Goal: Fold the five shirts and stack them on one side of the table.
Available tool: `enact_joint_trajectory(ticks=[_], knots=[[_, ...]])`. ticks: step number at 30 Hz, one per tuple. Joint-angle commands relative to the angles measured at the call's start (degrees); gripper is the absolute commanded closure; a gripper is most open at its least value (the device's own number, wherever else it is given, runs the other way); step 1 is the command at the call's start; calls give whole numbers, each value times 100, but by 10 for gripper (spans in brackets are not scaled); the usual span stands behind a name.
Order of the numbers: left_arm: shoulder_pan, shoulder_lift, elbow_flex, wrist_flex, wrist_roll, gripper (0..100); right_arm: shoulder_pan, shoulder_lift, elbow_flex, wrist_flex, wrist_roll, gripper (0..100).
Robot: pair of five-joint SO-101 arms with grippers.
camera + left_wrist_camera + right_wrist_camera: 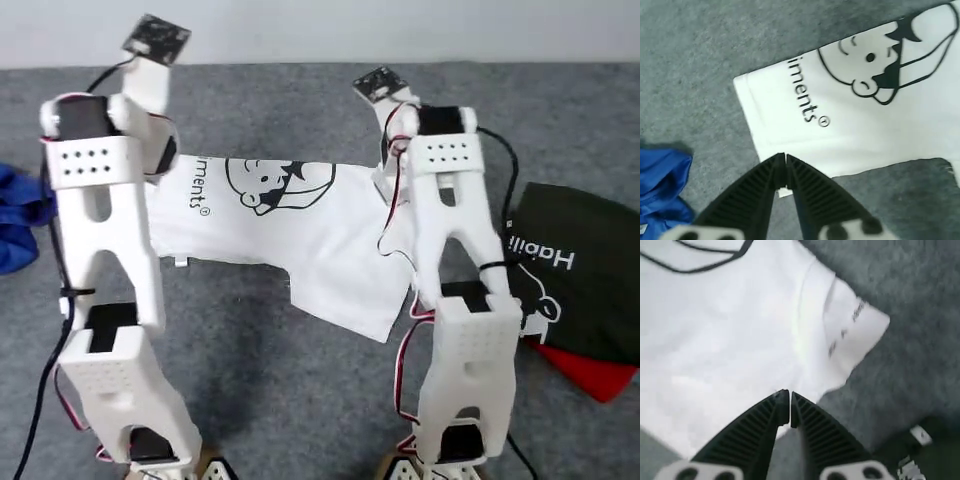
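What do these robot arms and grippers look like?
The left arm and right arm are white plastic, with slots and hole grids; black motors sit at the joints. Red, black and white cables trail along them. The left gripper and right gripper have black, ribbed, tapering fingers.

white printed shirt (320,235), flat, central

Overhead plus two wrist cameras.
High view looks down over the table (250,340); wrist views hang close above the white shirt (330,230) all three share.
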Motion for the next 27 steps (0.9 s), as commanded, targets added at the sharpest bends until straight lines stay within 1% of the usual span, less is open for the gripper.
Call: enact_joint_trajectory(ticks=[1,6,12,15,17,23,27], knots=[[360,-369,-13,149,53,993,92,-857,-404,831,-44,990],[1020,-343,136,149,44,992,699,-1868,-132,840,-53,990],[1943,-325,1007,141,9,991,1736,-3231,1213,840,-18,990],[2444,-378,1437,141,-167,936,2237,-3837,1952,831,-9,990],[2804,-378,1604,141,-141,890,2501,-4154,2374,831,-9,990],[3807,-255,2123,97,-185,840,2888,-4804,3279,822,-9,990],[4132,167,2343,-62,-105,833,2958,-5051,3613,822,-9,990]])
